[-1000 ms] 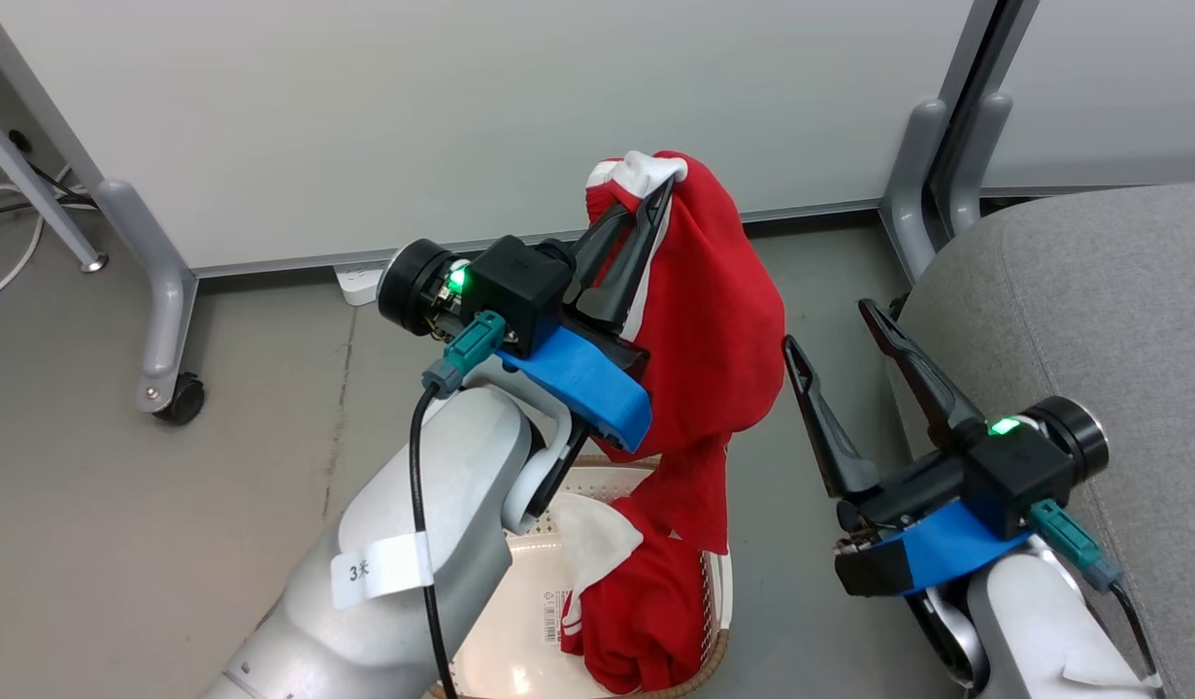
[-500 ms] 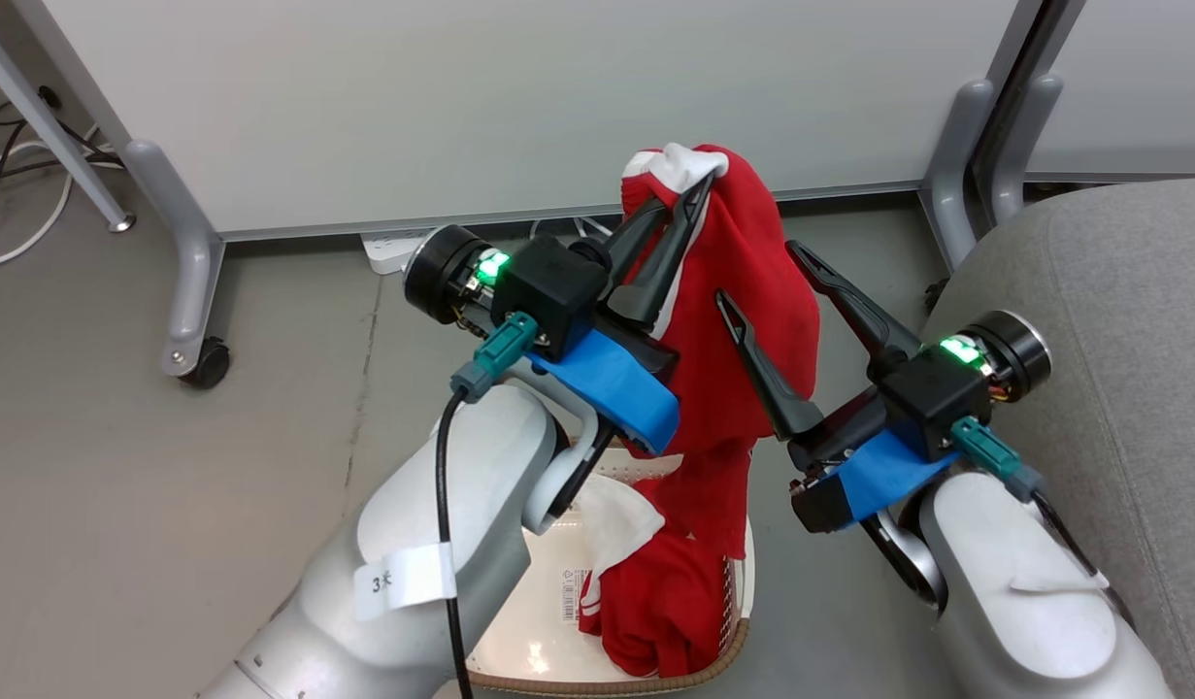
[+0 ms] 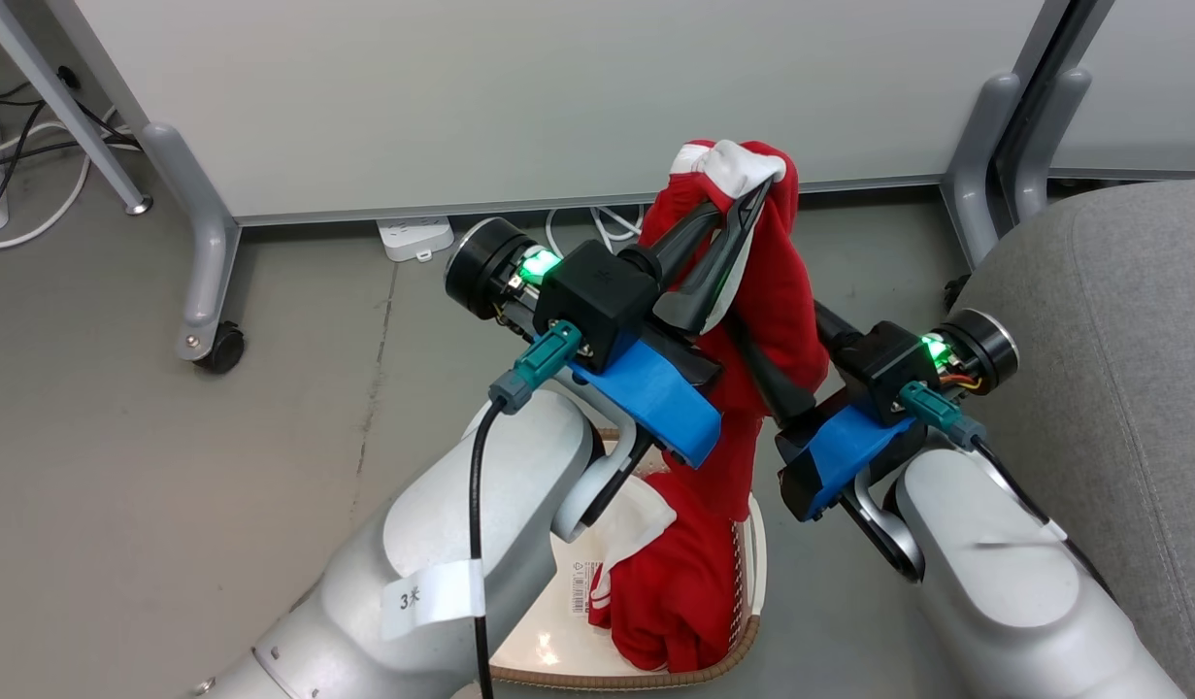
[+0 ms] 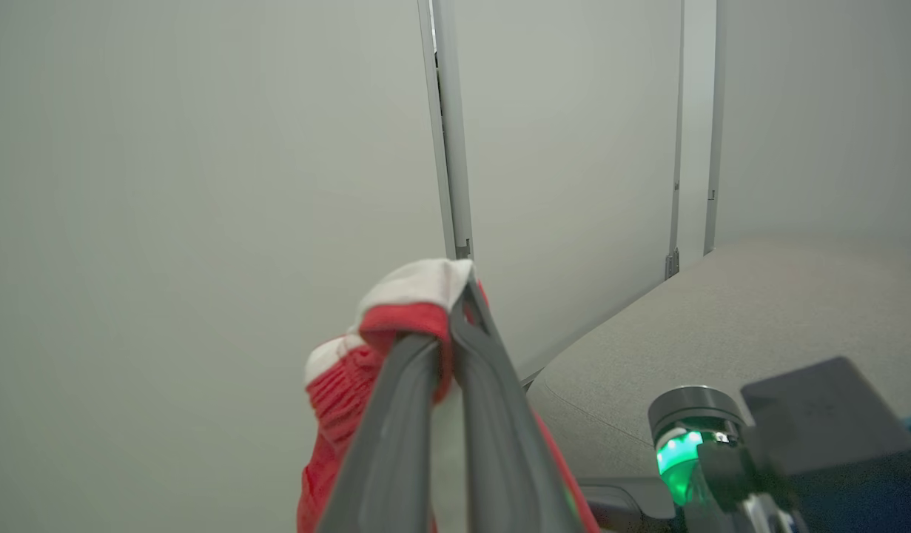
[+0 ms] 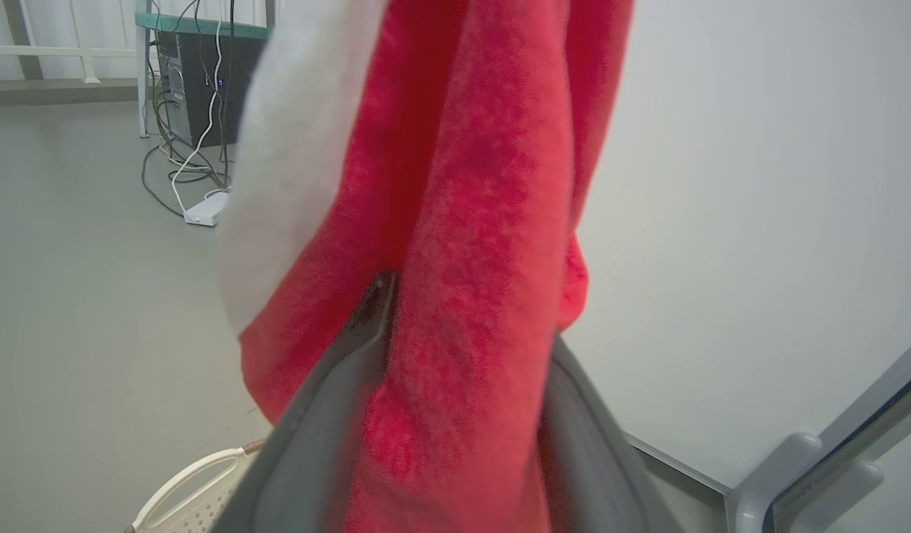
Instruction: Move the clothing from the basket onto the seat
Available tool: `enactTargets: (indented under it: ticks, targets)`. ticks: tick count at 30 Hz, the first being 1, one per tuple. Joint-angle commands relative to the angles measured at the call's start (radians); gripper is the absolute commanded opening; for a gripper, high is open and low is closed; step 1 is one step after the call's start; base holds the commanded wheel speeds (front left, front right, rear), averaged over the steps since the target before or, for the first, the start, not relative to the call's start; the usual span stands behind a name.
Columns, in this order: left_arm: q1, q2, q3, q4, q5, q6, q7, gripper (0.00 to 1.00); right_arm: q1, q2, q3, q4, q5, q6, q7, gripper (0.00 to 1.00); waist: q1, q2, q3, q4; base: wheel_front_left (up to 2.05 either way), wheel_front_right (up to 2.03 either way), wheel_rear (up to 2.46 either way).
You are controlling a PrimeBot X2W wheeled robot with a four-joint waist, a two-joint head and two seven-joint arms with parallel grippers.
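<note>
My left gripper [image 3: 752, 199] is shut on the top of a red and white piece of clothing [image 3: 781, 291], which hangs from it above the basket [image 3: 749, 636]. The left wrist view shows the pinched red and white fold [image 4: 414, 296] at the left gripper [image 4: 455, 300] tips. My right gripper [image 3: 767, 311] stands open around the hanging cloth, one finger on each side, tips buried in fabric. In the right wrist view the clothing [image 5: 462, 222] fills the gap between the fingers [image 5: 329, 414]. More red clothing [image 3: 675, 602] lies in the basket. The grey seat [image 3: 1121, 320] is at the right.
White partition panels stand behind, on grey legs with a caster [image 3: 218, 348]. A power strip [image 3: 414, 236] and cables [image 3: 15, 184] lie on the floor by the wall. The basket's white handle [image 5: 192, 474] shows low in the right wrist view. Grey floor lies to the left.
My right gripper has swung left from beside the seat and now straddles the hanging cloth. The left gripper keeps its hold. The head camera has shifted a little.
</note>
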Motion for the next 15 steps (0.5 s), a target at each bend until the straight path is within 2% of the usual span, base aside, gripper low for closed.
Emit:
enactTargets:
  ticks: [1, 15]
  targets:
    - [-0.015, 0.0, -0.002, -0.005, -0.003, 0.004, -0.005, 0.0, -0.019, 0.005, 0.006, 0.006, 0.008, 0.0, -0.003, 0.0, 0.0, 0.0, -0.001, 0.0, 0.0, 0.0, 0.0]
    - [-0.015, 0.0, -0.003, 0.003, -0.005, 0.011, -0.005, 0.0, -0.022, -0.007, 0.031, 0.001, 0.037, 0.0, -0.003, 0.0, 0.0, 0.0, -0.003, -0.003, 0.0, 0.0, 0.0]
